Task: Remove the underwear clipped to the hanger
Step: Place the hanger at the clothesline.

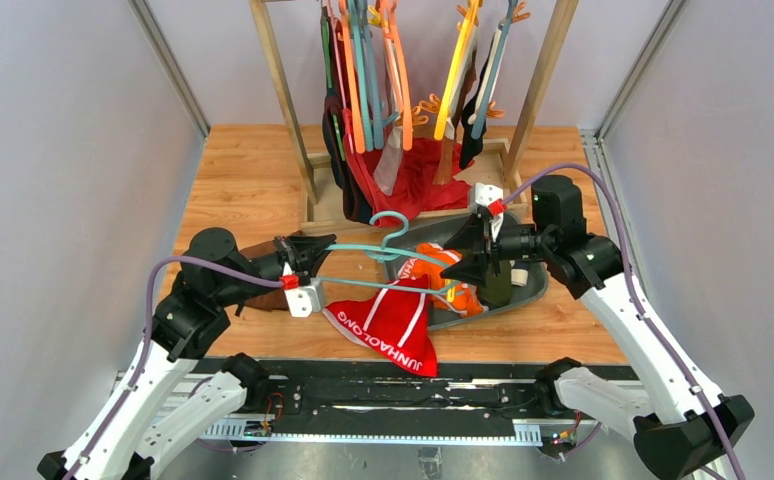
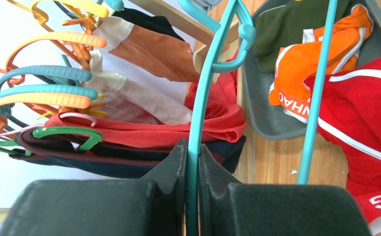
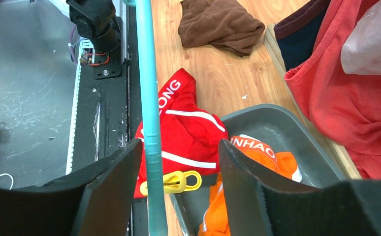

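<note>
A teal hanger (image 1: 363,250) is held level over the table. My left gripper (image 1: 311,262) is shut on its left end, and the left wrist view shows the bar (image 2: 194,123) pinched between both fingers. A red underwear (image 1: 388,320) with white trim and lettering lies below the lower bar, free of the yellow clip (image 3: 178,182). My right gripper (image 1: 460,256) is open, its jaws straddling the bar (image 3: 149,98) and the clip, with the bar close to the left finger (image 3: 112,182). The same red underwear (image 3: 188,130) lies just below.
A grey bin (image 1: 533,285) under the right gripper holds an orange underwear (image 1: 441,266) and a dark green cloth (image 2: 287,29). Behind stands a wooden rack (image 1: 281,90) with coloured hangers and a large red cloth (image 1: 418,175). A brown cloth (image 3: 220,24) lies near the left arm.
</note>
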